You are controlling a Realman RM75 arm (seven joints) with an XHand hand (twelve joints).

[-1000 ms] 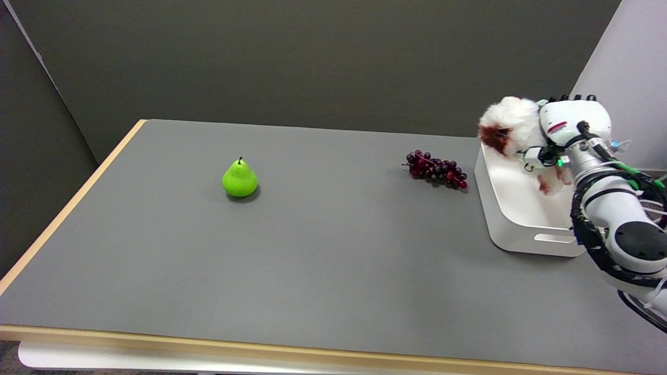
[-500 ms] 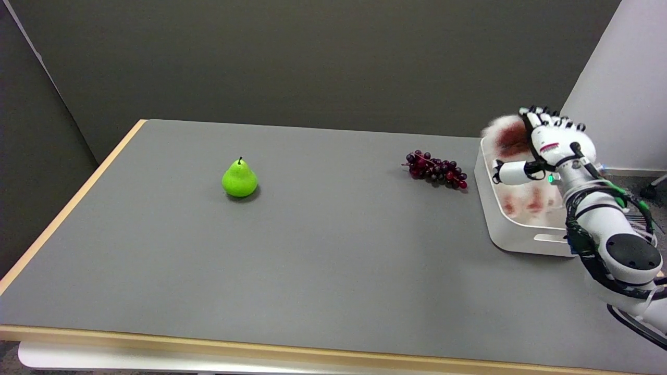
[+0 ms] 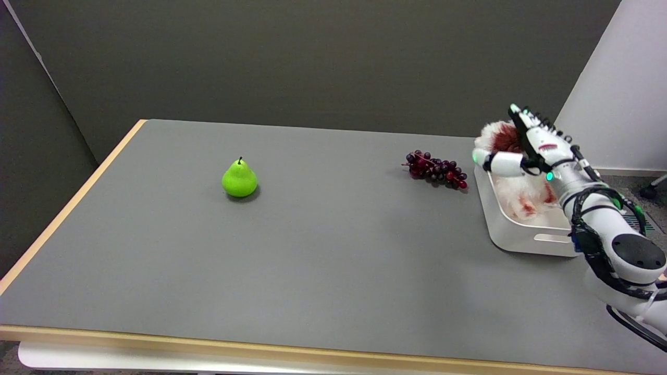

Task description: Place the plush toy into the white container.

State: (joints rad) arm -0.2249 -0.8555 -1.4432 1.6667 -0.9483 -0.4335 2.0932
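Note:
The white and reddish-brown plush toy (image 3: pixel 513 190) lies inside the white container (image 3: pixel 503 229) at the table's right side. Part of it is hidden behind my right hand (image 3: pixel 526 148). That hand hovers over the container with its fingers stretched out and the thumb spread to the left, holding nothing. The fingers sit just in front of the toy's upper end.
A bunch of dark red grapes (image 3: pixel 436 170) lies just left of the container. A green pear (image 3: pixel 239 178) stands on the grey table (image 3: pixel 312 250) further left. A grey wall runs behind the table, and a pale panel stands at the right.
My right hand let go of the plush toy, which dropped down into the container. The fingers spread out and the hand lowered and drew back a little.

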